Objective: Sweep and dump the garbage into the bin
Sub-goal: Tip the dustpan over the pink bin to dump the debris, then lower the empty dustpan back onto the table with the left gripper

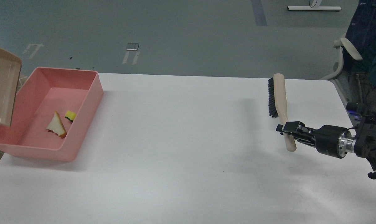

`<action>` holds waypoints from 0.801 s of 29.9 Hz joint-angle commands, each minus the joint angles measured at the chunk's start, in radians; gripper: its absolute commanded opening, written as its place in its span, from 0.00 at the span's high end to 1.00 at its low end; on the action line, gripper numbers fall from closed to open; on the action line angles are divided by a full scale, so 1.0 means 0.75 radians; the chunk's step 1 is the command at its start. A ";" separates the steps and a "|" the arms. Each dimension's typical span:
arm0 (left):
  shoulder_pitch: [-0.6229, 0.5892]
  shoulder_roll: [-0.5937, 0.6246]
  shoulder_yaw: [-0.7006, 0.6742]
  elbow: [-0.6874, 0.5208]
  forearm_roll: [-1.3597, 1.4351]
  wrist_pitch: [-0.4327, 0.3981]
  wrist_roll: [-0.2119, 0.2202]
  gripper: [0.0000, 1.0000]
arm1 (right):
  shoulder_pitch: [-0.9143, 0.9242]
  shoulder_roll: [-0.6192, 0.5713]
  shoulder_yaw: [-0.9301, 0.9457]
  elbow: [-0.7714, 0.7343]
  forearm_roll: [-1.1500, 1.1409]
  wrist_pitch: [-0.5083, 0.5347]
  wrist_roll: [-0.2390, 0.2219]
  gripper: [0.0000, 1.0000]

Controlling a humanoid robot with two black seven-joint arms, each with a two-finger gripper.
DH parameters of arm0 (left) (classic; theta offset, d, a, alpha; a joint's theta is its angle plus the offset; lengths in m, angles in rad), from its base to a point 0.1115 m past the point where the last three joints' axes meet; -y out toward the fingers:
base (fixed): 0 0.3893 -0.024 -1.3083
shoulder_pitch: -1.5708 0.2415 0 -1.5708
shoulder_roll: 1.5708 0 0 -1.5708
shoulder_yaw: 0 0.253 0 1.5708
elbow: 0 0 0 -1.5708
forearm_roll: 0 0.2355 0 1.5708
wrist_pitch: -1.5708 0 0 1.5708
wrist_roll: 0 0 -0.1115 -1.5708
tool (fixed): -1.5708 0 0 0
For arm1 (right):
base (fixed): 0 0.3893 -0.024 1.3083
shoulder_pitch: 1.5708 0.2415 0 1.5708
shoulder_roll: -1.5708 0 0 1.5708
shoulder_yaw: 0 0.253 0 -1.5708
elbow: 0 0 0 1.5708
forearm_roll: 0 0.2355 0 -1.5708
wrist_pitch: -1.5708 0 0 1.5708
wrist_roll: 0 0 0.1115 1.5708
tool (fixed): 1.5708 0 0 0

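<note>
The pink bin (pixel 82 124) stands at the table's left edge. Inside it lie the whitish, tan-edged bread-like slice (pixel 56 125) and the yellow sponge (pixel 70 116), which shows its green side at one edge. The beige dustpan (pixel 2 88) hangs tilted above the bin's left side and looks empty; the left gripper that holds it is out of view. My right gripper (pixel 284 130) is shut on the handle of the beige black-bristled brush (pixel 279 99) and holds it over the table's right part, bristles facing left.
The white table (pixel 181 149) has its far edge near the bin's back wall. An office chair (pixel 346 59) and a seated person stand off the table's right rear corner. My right arm (pixel 356 144) comes in from the right edge.
</note>
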 commanded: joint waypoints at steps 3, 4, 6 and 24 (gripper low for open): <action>-0.033 0.158 -0.054 -0.010 -0.344 -0.018 0.000 1.00 | 0.001 -0.001 0.000 0.000 0.001 0.001 0.000 1.00; -0.043 0.177 -0.052 -0.020 -0.387 -0.028 0.000 1.00 | 0.001 -0.001 0.000 0.000 0.001 0.001 0.000 1.00; -0.125 0.212 -0.054 -0.081 -0.528 -0.142 0.000 1.00 | 0.001 -0.001 0.000 0.000 0.001 0.001 0.000 1.00; -0.692 -0.508 0.060 -0.481 -0.709 -0.360 0.493 1.00 | -0.018 -0.012 0.000 0.000 0.001 0.001 0.000 1.00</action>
